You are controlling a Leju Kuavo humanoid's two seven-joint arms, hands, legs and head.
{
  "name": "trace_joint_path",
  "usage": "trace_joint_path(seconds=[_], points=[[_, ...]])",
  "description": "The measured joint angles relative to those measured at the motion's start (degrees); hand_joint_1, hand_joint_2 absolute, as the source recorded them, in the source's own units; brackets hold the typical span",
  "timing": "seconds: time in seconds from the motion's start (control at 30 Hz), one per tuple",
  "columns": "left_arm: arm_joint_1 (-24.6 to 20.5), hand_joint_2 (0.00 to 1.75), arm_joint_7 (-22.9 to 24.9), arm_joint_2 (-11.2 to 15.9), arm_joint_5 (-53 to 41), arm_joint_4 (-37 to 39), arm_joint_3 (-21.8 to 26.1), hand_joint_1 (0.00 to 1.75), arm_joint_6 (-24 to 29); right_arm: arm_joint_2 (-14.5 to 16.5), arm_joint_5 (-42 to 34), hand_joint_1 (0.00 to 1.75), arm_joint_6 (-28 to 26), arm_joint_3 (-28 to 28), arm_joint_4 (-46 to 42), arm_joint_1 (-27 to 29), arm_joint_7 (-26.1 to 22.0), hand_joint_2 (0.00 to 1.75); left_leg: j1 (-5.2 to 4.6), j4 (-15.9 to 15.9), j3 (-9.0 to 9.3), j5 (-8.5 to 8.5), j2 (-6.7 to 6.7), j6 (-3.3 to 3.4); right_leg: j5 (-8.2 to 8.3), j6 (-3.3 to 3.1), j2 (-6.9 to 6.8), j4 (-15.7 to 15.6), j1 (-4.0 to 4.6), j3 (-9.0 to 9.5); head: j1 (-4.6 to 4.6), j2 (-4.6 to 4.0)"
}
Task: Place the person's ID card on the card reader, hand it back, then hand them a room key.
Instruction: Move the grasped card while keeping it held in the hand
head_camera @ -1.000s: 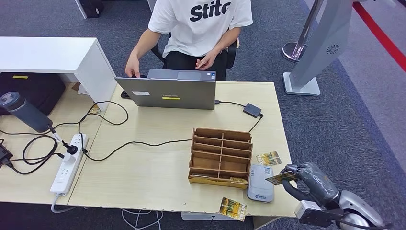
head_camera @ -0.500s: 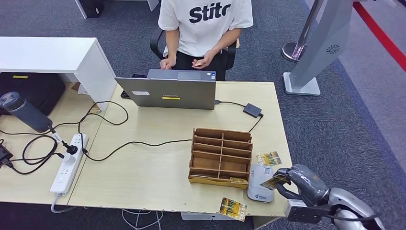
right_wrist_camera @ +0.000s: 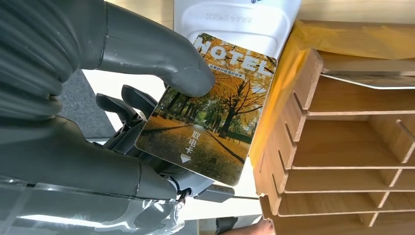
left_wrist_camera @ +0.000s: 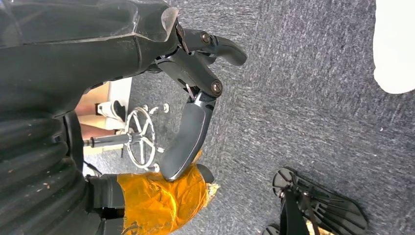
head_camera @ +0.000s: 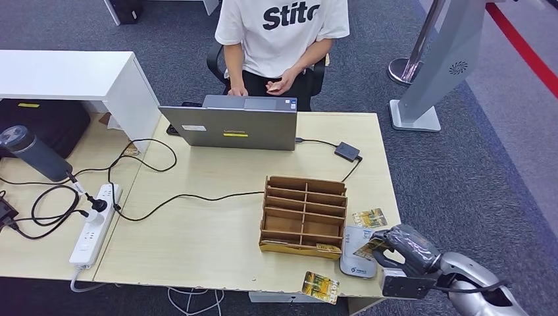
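The right hand [head_camera: 397,242] is at the near right corner of the desk [head_camera: 217,230], and it holds a card [right_wrist_camera: 208,110] between the thumb [right_wrist_camera: 161,63] on the upper face and the darker fingers [right_wrist_camera: 122,105] under it. The card shows yellow autumn trees and the word HOTEL. In the head view, the card [head_camera: 366,248] is over the right edge of the grey card reader [head_camera: 356,257]; if it touches the reader I cannot tell. In the right wrist view, the card covers a part of the white reader [right_wrist_camera: 240,22] and is just beside the wooden organizer [right_wrist_camera: 342,147].

The left hand [left_wrist_camera: 191,98] hangs over grey carpet [left_wrist_camera: 318,98]. Its fingers are apart and it holds nothing.

On the desk, the wooden organizer [head_camera: 303,215] stands just left of the reader. One more card [head_camera: 369,218] lies beside the organizer, behind the reader, and another card [head_camera: 320,287] lies at the front edge of the desk. A grey laptop [head_camera: 230,122] stands at the far side, and a person [head_camera: 279,39] in a white shirt sits behind it. At the left are a power strip [head_camera: 94,224] with black cables and a dark bottle [head_camera: 31,153].
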Motion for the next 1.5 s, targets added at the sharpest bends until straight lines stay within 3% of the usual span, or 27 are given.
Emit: trace_joint_path(seconds=[0.5, 0.8, 0.9, 1.07, 1.3, 1.43, 1.5], points=[[0.0, 1.75, 0.5, 0.0, -1.6, 0.0, 0.0, 0.00, 0.1, -1.3, -1.9, 1.75, -1.9, 2.5, 1.1, -0.7, 0.7, 1.75, 0.00, 0.0, 0.00, 0.00, 0.01, 0.00, 0.00, 0.00, 0.00, 0.0, 0.00, -0.01, -0.01, 0.00], [0.0, 1.75, 0.6, 0.0, -2.7, 0.0, 0.1, 0.00, 0.4, -2.7, -6.4, 1.75, -3.1, -3.1, -4.8, 2.0, -5.5, 1.75, 0.00, 0.0, -0.05, -0.01, 0.01, 0.00, 0.00, 0.00, 0.01, 0.0, 0.00, -0.01, 0.01, 0.00], [0.0, 1.75, 0.7, -0.1, -3.0, 0.0, 0.3, 0.00, 0.8, 0.6, -6.3, 1.75, -4.9, -6.9, -7.3, 1.1, -6.5, 1.75, 0.03, 0.0, -0.04, 0.00, 0.12, 0.00, 0.01, -0.01, 0.11, 0.0, 0.01, -0.02, 0.01, 0.00], [-0.3, 1.75, 0.8, -0.3, -4.5, 0.0, 0.5, 0.00, 0.9, 9.2, -3.7, 1.75, -5.2, -9.1, -10.3, -5.2, -3.0, 1.75, 0.05, 0.0, 0.02, 0.10, 0.25, -0.14, 0.07, -0.09, 0.22, 0.1, 0.02, -0.05, 0.02, 0.00], [-1.0, 1.75, 0.8, -0.3, -7.4, 0.0, 0.5, 0.00, -0.5, 19.8, 1.2, 1.75, -3.2, -3.6, -7.7, -20.7, 5.8, 1.75, 0.06, 0.0, 0.02, 0.27, 0.32, -0.28, 0.19, -0.21, 0.31, 0.2, 0.02, -0.14, 0.01, 0.00], [-1.4, 1.75, 0.6, -0.3, -9.6, 0.0, 0.2, 0.00, -1.3, 25.9, 6.0, 1.75, -4.1, 1.3, 0.1, -30.6, 12.2, 1.75, 0.07, 0.0, 0.02, 0.34, 0.32, -0.32, 0.22, -0.24, 0.34, 0.3, 0.03, -0.19, 0.00, 0.00], [-1.5, 1.75, 0.5, -0.3, -10.2, 0.0, 0.0, 0.00, -1.6, 28.4, 6.6, 1.75, -4.6, 3.0, 4.8, -34.7, 13.1, 1.75, 0.07, 0.0, 0.02, 0.37, 0.27, -0.33, 0.22, -0.25, 0.30, 0.3, 0.03, -0.21, 0.01, 0.00]])
